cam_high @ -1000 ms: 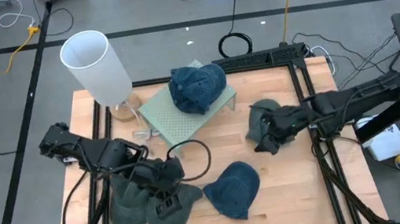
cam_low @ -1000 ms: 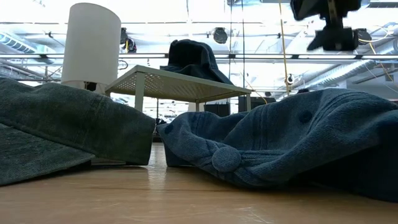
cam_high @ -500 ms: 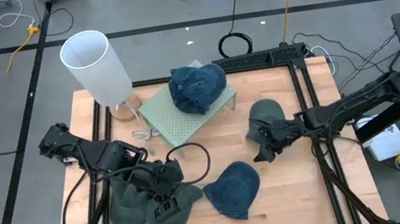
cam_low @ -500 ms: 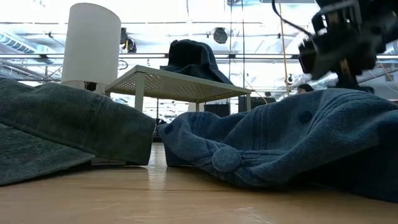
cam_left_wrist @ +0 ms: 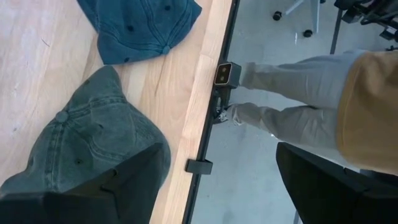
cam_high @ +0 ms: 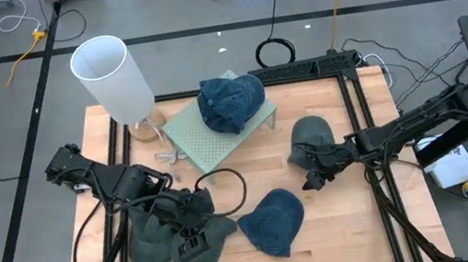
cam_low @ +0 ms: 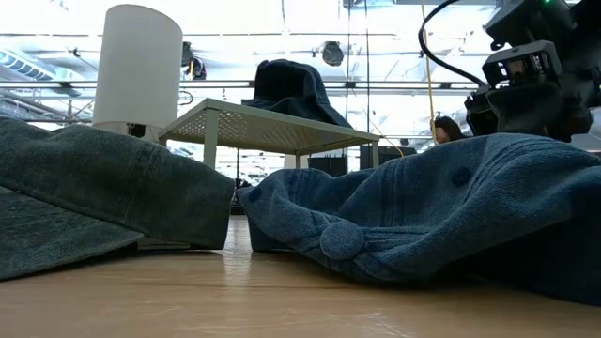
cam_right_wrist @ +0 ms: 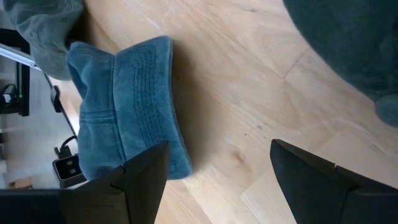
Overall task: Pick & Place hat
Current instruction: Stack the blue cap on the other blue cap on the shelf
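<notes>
The right gripper (cam_high: 313, 178) stands with fingers spread wide and empty, at the near edge of the grey-green hat (cam_high: 310, 137) on the table's (cam_high: 340, 217) right side — bare wood lies between it and the blue hat (cam_high: 273, 221) at front centre. The left gripper (cam_high: 193, 241) is also parted wide, gripping nothing, over the two green hats (cam_high: 153, 241) at the front left edge. A dark blue hat (cam_high: 230, 102) rests on the stand (cam_high: 208, 144) — beside the white cylinder (cam_high: 112, 78).
</notes>
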Robot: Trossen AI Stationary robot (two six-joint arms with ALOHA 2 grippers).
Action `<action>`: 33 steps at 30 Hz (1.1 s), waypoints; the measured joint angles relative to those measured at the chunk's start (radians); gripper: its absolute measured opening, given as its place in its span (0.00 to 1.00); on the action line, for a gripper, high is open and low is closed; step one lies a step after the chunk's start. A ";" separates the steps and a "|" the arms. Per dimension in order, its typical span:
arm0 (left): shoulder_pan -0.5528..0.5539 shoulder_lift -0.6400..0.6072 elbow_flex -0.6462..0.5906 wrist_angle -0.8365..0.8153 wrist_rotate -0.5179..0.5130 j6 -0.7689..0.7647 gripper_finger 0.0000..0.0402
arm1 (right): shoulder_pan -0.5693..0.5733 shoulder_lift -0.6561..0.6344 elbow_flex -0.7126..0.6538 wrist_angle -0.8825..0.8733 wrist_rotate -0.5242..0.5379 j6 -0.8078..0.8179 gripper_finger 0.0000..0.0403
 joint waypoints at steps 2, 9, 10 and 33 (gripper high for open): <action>0.000 0.000 0.000 0.000 0.000 0.000 0.80 | 0.000 0.000 0.000 0.000 0.002 0.000 0.68; 0.000 0.000 0.000 0.000 0.001 0.000 0.82 | 0.023 0.033 0.000 0.034 0.053 0.014 0.68; 0.000 0.000 0.000 0.000 0.002 0.000 0.81 | 0.030 0.051 0.000 0.057 0.053 0.019 0.68; 0.000 0.000 0.000 -0.001 0.051 -0.002 0.81 | 0.111 0.481 0.169 0.371 -0.031 -0.077 0.68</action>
